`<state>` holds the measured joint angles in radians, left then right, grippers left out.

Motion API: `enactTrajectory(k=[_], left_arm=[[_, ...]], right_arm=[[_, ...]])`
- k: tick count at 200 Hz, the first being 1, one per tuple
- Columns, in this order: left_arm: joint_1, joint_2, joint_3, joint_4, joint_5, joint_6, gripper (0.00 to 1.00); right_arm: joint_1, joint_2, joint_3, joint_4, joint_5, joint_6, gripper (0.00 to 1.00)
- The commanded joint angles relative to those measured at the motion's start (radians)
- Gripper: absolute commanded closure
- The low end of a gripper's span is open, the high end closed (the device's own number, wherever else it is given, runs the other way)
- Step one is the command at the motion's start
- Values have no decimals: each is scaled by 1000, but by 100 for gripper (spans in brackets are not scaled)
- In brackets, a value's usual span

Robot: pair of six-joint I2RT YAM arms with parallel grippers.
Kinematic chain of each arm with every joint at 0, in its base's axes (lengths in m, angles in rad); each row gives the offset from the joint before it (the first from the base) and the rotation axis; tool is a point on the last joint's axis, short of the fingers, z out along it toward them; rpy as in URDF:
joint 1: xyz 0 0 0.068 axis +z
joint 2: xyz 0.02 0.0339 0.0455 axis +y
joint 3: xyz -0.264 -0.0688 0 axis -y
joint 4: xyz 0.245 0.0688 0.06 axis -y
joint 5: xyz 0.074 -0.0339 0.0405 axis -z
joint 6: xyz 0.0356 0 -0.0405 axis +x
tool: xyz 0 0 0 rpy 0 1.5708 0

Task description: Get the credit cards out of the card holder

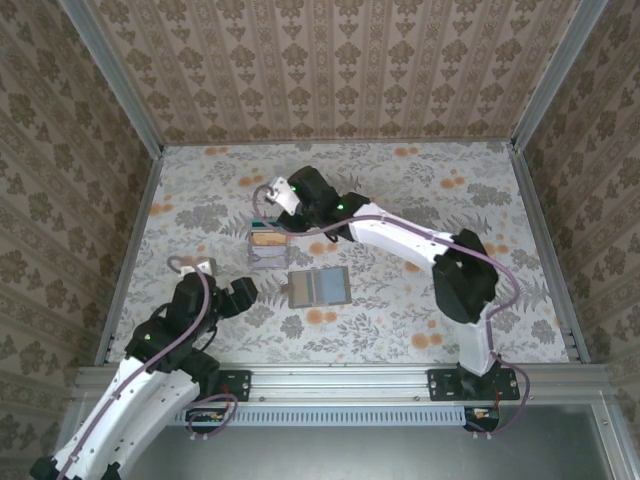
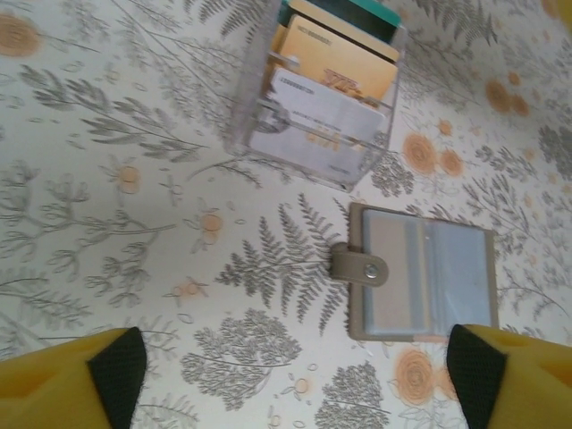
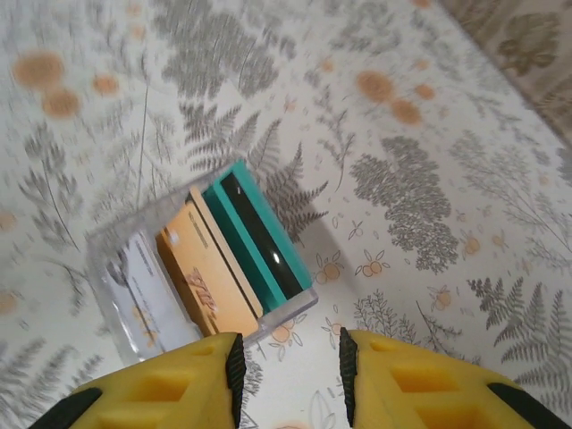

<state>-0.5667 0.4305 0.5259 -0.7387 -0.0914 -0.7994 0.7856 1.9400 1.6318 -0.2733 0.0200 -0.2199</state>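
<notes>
Patterned wallpaper panels close in three sides of a floral tabletop [image 1: 450, 200], grey ferns and orange blossoms all over it. From above, a clear box [image 1: 268, 247] stands near the middle, a little toward the left edge, and the card holder [image 1: 319, 287] lies open and flat just beside it, nearer the front edge and apart from the box. The right arm stretches across from the front right corner to end over the box; the left arm is folded low by the front left corner.

The left wrist view gives what the overhead cannot. The credit cards [image 2: 344, 71] stand on edge inside the box, a pale grey one in front, then orange-tan, then teal. The card holder [image 2: 420, 281] shows shiny pale pockets, the left half tinted tan, with a snap strap [image 2: 360, 265] off its left side. The left gripper [image 2: 295, 371] hangs wide apart and empty above bare tabletop.

The right wrist view shows the right gripper [image 3: 290, 375] parted and holding nothing, just short of the box's teal end.
</notes>
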Motion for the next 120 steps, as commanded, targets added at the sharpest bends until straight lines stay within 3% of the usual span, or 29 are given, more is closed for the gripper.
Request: enactTrajectory(k=[1, 44, 77, 120], left_arm=[[7, 67, -18, 124, 106, 19, 19], [-31, 196, -55, 281, 172, 2, 36], [-111, 334, -33, 354, 146, 9, 46], [-217, 531, 0, 443, 114, -4, 54]], right_arm=[[-6, -102, -145, 116, 36, 247, 63], [-9, -271, -440, 123, 78, 495, 61], [-8, -373, -649, 160, 69, 618, 61], [-10, -403, -802, 160, 31, 727, 65]])
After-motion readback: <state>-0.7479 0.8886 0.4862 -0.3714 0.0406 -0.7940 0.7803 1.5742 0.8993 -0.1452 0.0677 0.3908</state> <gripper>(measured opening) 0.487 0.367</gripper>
